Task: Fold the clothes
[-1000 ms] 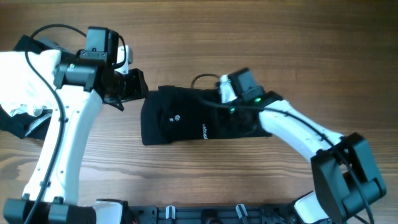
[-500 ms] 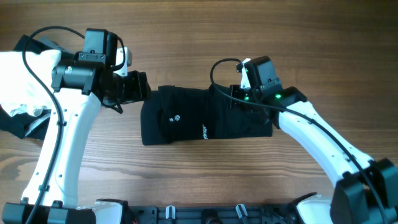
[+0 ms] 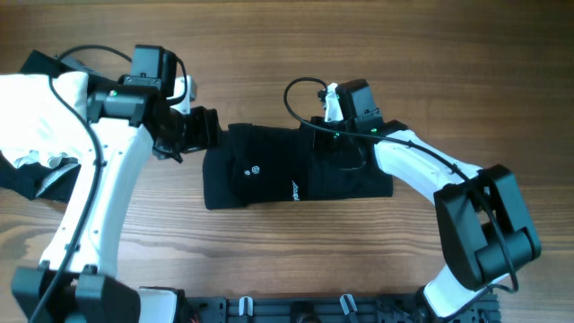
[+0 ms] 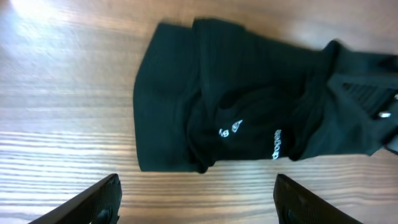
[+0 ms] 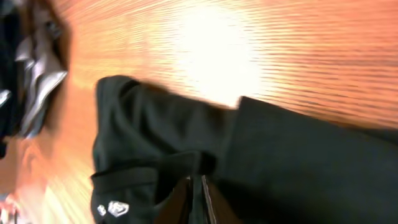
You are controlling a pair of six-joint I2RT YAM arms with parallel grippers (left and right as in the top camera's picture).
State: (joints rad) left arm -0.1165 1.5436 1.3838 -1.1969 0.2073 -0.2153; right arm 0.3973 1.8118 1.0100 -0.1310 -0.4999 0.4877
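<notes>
A black garment (image 3: 287,170) lies folded into a rectangle at the table's middle, with a small round white mark (image 3: 254,168) and white lettering (image 3: 294,189). It also shows in the left wrist view (image 4: 249,99) and the right wrist view (image 5: 298,162). My right gripper (image 3: 330,144) is over the garment's upper right part, and its fingers (image 5: 198,190) are shut on a raised fold of the black fabric. My left gripper (image 3: 202,130) is open and empty just off the garment's upper left corner, with its jaws (image 4: 198,199) wide apart above bare wood.
A pile of other clothes lies at the table's left edge, white fabric (image 3: 27,103) over black fabric (image 3: 40,184), partly under my left arm. The black rail of the robot base (image 3: 296,309) runs along the front edge.
My right gripper drew back to the right, then came back left over the garment's upper right part. My left gripper shifted slightly right toward the garment's corner. The garment stays in place.
</notes>
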